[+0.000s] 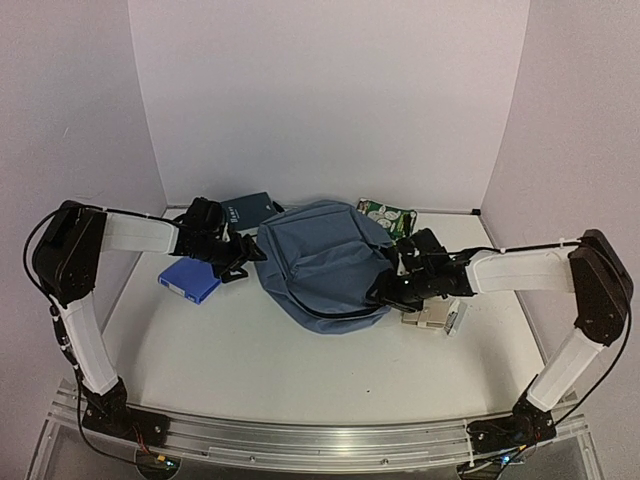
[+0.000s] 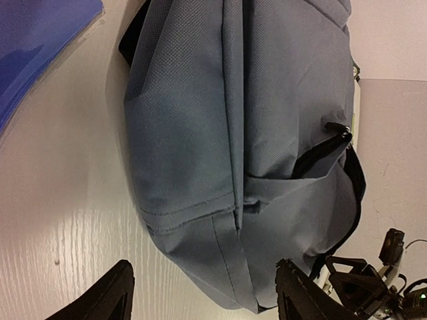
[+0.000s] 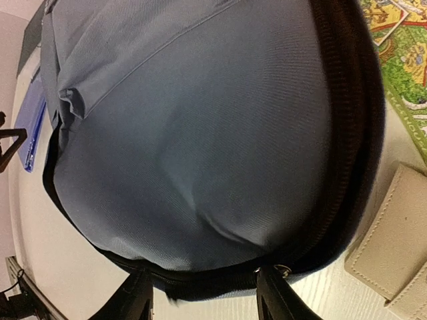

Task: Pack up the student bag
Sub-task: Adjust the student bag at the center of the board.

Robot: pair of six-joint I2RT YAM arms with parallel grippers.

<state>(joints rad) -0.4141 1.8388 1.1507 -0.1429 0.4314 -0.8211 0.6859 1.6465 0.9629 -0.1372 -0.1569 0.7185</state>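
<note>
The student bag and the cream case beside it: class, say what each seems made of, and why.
The student bag: woven fabric, matte slate-blue; fine weave grain and stitched seams show. The cream case: possibly faux leather, matte; its surface looks finely pebbled, though the material stays uncertain.

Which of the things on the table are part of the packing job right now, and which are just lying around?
In the job:
student bag
left gripper, open beside the bag
right gripper, open at the bag's zipper edge

Lying about, untouched (possibly for packing later):
bright-blue book
dark navy book
green illustrated item
beige case
</note>
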